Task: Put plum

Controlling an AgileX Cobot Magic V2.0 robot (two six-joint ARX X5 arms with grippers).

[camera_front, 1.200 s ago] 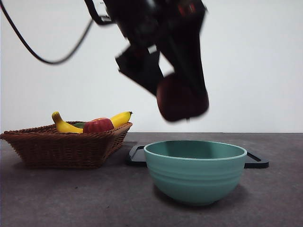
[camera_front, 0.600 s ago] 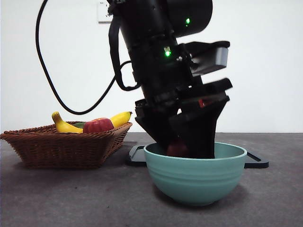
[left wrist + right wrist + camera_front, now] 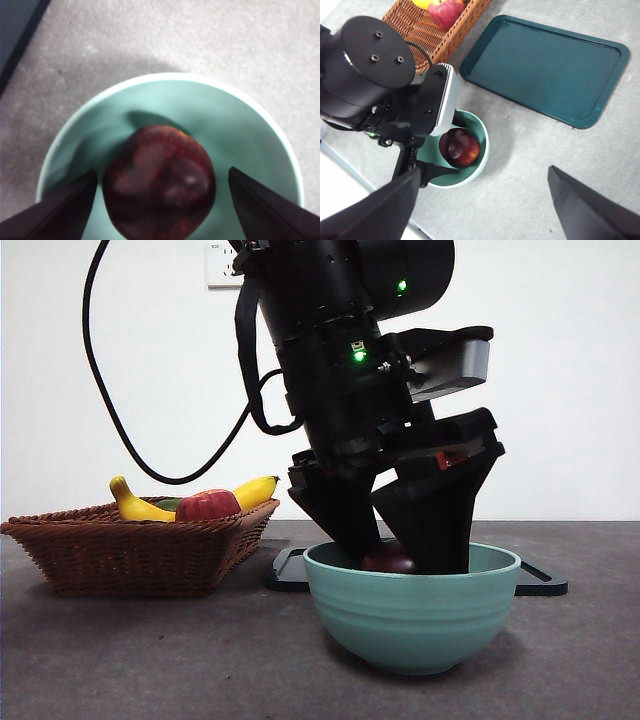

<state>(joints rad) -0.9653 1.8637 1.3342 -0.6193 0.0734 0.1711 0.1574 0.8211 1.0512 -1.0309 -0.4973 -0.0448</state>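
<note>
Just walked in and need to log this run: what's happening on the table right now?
The left gripper is down inside the green bowl, jaws open on either side of the plum, which sits in the bowl. A gap shows beside the fruit on at least one side, so it looks released. The right gripper hangs open above the table, holding nothing. A wicker basket with a banana and red apple stands beside the bowl, a dark tray behind.

A wicker basket [image 3: 130, 550] is sitting on the grey table [image 3: 150, 660], holding two bananas [image 3: 135, 505] and an apple [image 3: 207, 505]. A dark green tray [image 3: 545, 70] is lying flat beside it.
</note>
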